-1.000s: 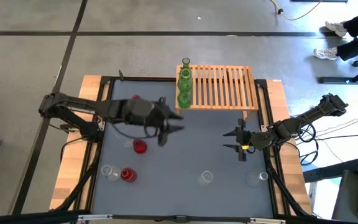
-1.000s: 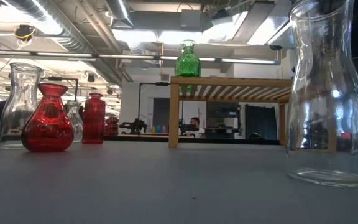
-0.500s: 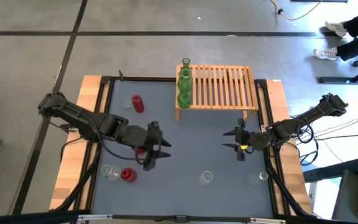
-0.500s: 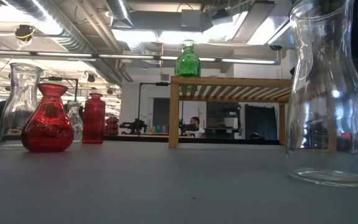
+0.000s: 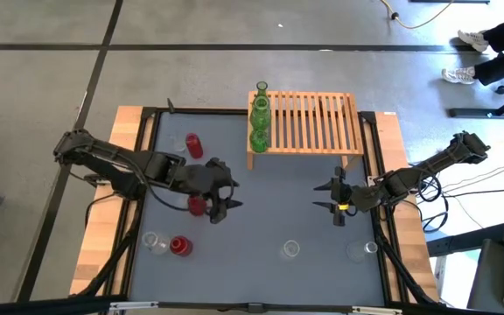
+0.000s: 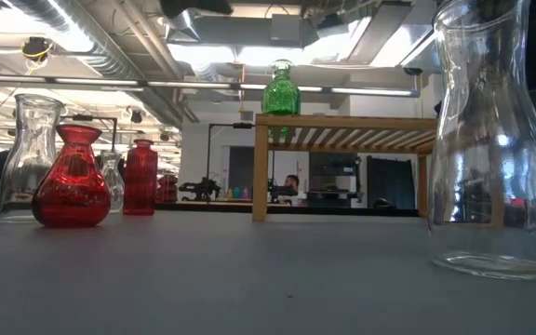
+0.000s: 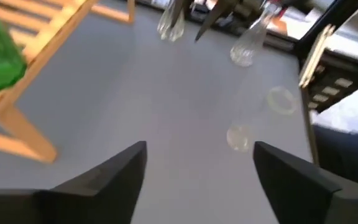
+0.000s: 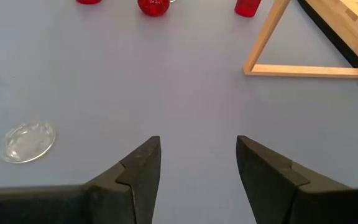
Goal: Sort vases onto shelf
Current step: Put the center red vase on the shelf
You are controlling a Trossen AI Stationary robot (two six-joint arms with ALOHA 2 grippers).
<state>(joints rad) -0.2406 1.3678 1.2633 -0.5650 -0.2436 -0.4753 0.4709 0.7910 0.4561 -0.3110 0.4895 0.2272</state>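
The light-wood slatted shelf [image 5: 309,122] stands at the table's far side. Several green vases [image 5: 259,115] stand in a row along its left edge; one shows in the low view [image 6: 281,90]. Red vases stand on the grey table at the far left [image 5: 192,144], middle left [image 5: 197,206] and near left [image 5: 179,246]. Clear vases stand near the front edge [image 5: 154,241] [image 5: 290,250] [image 5: 357,251]. My left gripper [image 5: 223,199] [image 7: 197,165] is open and empty, just right of the middle red vase. My right gripper [image 5: 335,199] [image 8: 197,158] is open and empty at the table's right.
The table's black frame and wooden side boards [image 5: 103,219] border the grey top. In the low view a large clear vase [image 6: 491,140] stands close to the camera, and red [image 6: 71,181] and clear [image 6: 26,158] vases stand at the left. A person's feet [image 5: 471,44] show on the floor beyond.
My left gripper has drawn away from the shelf toward the table's near left, passed over the middle red vase, then come back a little toward the far right. It now stands beside that vase. No vase has moved.
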